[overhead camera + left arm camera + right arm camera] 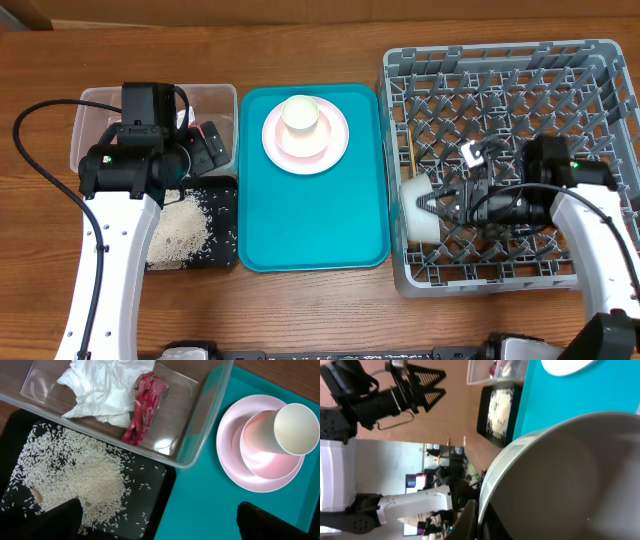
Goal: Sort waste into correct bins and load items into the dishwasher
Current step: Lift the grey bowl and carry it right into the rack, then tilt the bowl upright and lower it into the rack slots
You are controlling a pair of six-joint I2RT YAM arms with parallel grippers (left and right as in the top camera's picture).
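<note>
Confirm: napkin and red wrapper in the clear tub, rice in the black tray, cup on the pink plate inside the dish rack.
One error: the cup and pink plate stand on the teal tray, not inside the dish rack, as the overhead view shows. The napkin, red wrapper, clear tub, rice and black tray are as stated.

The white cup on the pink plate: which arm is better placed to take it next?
Left, probably. The left gripper hangs open and empty over the clear tub, near the cup. The right gripper is shut on the white bowl inside the grey rack.
</note>
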